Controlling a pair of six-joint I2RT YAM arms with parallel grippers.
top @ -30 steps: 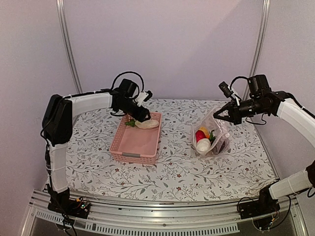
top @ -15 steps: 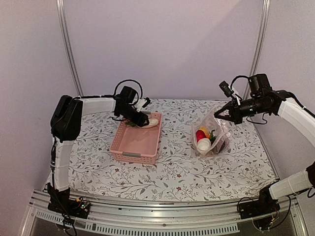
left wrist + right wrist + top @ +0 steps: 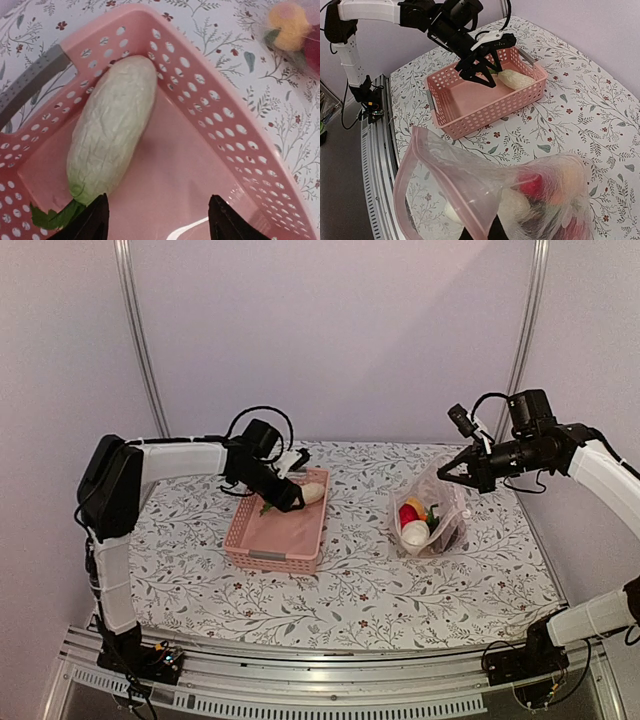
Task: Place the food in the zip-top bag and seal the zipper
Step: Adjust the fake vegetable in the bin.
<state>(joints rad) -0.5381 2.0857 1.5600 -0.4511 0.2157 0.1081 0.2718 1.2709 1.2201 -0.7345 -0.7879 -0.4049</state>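
Over basket [image 3: 210, 95], left gripper [image 3: 157, 212]: I see jaws apart, angled down at radish [image 3: 112, 130].
Right gripper [image 3: 480, 231]: raised, pinching zip-top bag [image 3: 470, 185] mouth.

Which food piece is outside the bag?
The long white radish, lying in the pink basket by the left hand; every other piece sits inside the zip-top bag.

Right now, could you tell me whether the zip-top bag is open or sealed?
Open. On the zip-top bag, the zipper bows into a wide loop in the right wrist view, with the right gripper pinching one side.
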